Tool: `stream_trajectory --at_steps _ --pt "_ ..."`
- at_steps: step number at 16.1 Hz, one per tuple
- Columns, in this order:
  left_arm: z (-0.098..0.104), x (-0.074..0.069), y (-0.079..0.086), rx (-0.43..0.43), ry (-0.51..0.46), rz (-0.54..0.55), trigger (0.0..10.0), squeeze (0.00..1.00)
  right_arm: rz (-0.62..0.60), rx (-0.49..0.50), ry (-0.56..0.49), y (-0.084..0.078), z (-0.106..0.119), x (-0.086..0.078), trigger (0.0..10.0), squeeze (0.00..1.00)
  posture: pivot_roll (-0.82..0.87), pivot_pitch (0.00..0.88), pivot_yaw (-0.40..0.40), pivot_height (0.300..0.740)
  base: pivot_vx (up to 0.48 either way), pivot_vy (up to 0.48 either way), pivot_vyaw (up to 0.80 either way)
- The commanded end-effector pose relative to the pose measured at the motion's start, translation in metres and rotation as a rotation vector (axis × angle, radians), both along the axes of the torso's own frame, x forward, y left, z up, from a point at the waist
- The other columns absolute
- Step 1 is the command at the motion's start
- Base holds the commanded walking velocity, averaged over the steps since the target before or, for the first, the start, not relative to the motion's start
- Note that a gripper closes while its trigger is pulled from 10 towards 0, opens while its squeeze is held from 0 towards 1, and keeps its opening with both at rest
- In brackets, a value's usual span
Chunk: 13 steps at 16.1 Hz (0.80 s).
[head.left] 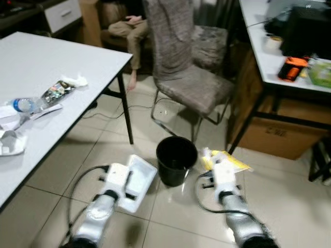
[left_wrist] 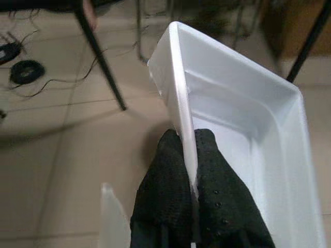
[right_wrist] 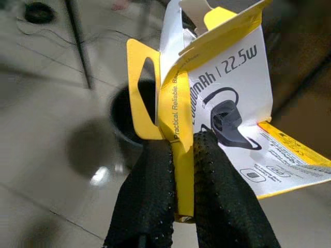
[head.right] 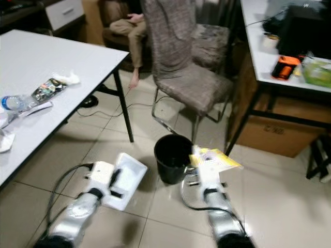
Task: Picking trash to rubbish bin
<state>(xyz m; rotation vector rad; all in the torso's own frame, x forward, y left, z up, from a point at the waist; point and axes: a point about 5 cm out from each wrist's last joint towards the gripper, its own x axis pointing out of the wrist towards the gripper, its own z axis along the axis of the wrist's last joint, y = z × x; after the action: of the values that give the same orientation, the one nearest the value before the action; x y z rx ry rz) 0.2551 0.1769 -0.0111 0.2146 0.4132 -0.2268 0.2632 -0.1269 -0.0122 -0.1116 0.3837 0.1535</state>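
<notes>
The left gripper [left_wrist: 189,175] is pinching the thin side wall of a white plastic tray [head.left: 138,178], one textured black finger on each face of the wall, and holding it low over the glossy beige floor tiles [head.left: 129,144], just left of the bin. The tray is a shallow rectangle with smooth, rounded walls.

The right gripper [right_wrist: 183,181] is clamping a folded yellow and white cardboard package [right_wrist: 217,98], flattened and creased, with printed lettering and a picture of a small black device on its white face. It is being held just right of the black rubbish bin [head.left: 176,159], close to the rim. The bin is a round, smooth plastic bucket, standing upright on the tiles between the two grippers.

On the left, a white table [head.left: 46,67] with black legs is carrying more litter: a clear plastic bottle [head.left: 26,105] lying on its side, a shiny crinkled wrapper [head.left: 57,93] and crumpled white tissue [head.left: 75,80]. Beyond the bin stands a grey fabric chair [head.left: 191,77] on a chrome frame. Far back, a person's leg [head.left: 135,46] in tan trousers is resting with a bare foot on the floor. On the right, a second white desk [head.left: 269,62] is holding an orange gadget [head.left: 292,68], with a brown cardboard box [head.left: 279,134] underneath.
</notes>
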Motion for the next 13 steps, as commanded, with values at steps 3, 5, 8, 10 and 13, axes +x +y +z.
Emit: stream_trajectory --at_steps 3,5,8,10,13 --pt "0.0028 0.0048 -0.0080 -0.006 -0.011 -0.031 10.0 0.00 -0.017 -0.008 -0.008 -0.0102 0.0007 0.0003 10.0 0.00 -0.01 0.056 -0.016 0.740 0.412 0.000 -0.46" --pt "0.0035 0.0059 -0.0065 -0.005 -0.013 -0.027 10.0 0.00 0.013 -0.013 -0.011 -0.0073 0.0008 -0.0005 10.0 0.00 -0.01 0.051 -0.015 0.740 0.411 0.000 0.00" --pt "0.0040 0.0067 -0.0044 -0.003 -0.014 -0.025 10.0 0.00 0.010 -0.010 -0.011 -0.0062 0.0006 -0.0009 10.0 0.00 -0.01 0.044 -0.010 0.740 0.411 0.000 0.00" --pt "0.0039 0.0068 -0.0037 -0.001 -0.013 -0.026 10.0 0.00 0.015 -0.004 -0.008 -0.0054 0.0004 -0.0012 10.0 0.00 -0.01 0.040 -0.008 0.740 0.411 0.000 0.00" --pt "0.0037 0.0067 -0.0033 0.001 -0.012 -0.027 10.0 0.00 0.043 -0.023 -0.004 -0.0041 -0.0005 -0.0022 10.0 0.00 -0.01 0.040 -0.008 0.740 0.414 0.000 0.00"
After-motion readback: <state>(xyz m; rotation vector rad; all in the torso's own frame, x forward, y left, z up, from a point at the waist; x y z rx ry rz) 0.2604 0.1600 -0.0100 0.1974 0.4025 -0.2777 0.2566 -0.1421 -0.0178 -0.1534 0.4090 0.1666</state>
